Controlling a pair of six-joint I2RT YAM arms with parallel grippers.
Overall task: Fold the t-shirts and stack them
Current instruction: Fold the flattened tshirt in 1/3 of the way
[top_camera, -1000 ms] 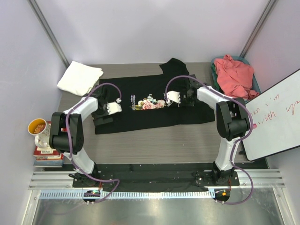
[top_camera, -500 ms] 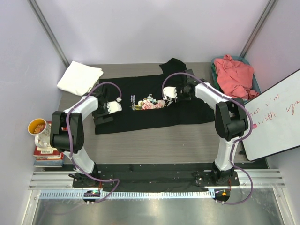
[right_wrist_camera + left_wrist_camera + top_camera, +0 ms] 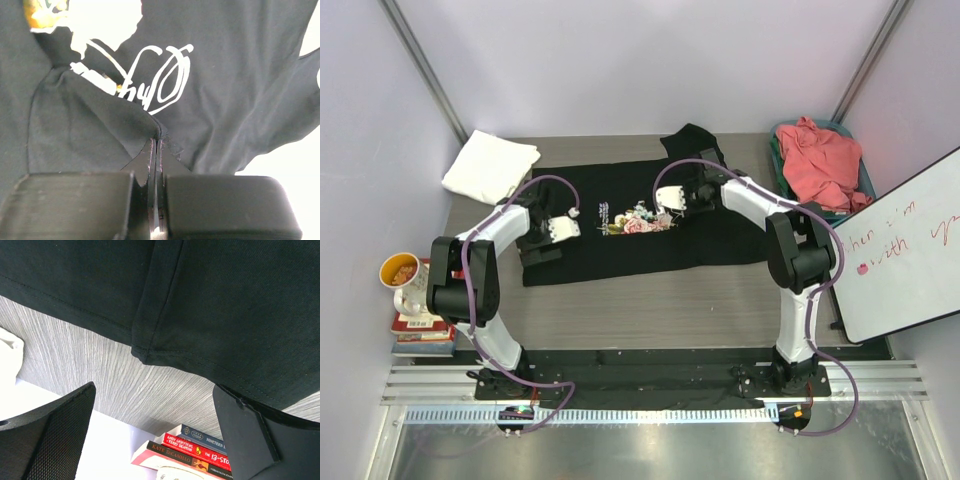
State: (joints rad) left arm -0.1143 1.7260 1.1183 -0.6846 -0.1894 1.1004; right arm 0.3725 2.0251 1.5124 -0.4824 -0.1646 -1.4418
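A black t-shirt point(image 3: 620, 245) with a pink-rose print point(image 3: 642, 219) lies spread across the table. My right gripper point(image 3: 662, 205) sits just right of the roses, shut on a pinched-up fold of its cloth point(image 3: 135, 117), below the white script point(image 3: 160, 80). My left gripper point(image 3: 542, 245) hovers open over the shirt's left edge; its fingers point(image 3: 50, 432) frame a hem corner point(image 3: 145, 356) and hold nothing. A folded white t-shirt point(image 3: 490, 165) rests at the back left. A coral-pink t-shirt point(image 3: 820, 160) is heaped at the back right.
The coral shirt fills a teal basket point(image 3: 777, 160). A whiteboard point(image 3: 910, 250) leans at the right edge. A stack of books point(image 3: 420, 328) point(image 3: 200, 447) with a cup point(image 3: 400, 271) on top stands left of the table.
My right gripper has moved left and slightly back over the black shirt, dragging the pinched cloth with it. The left arm has not moved.
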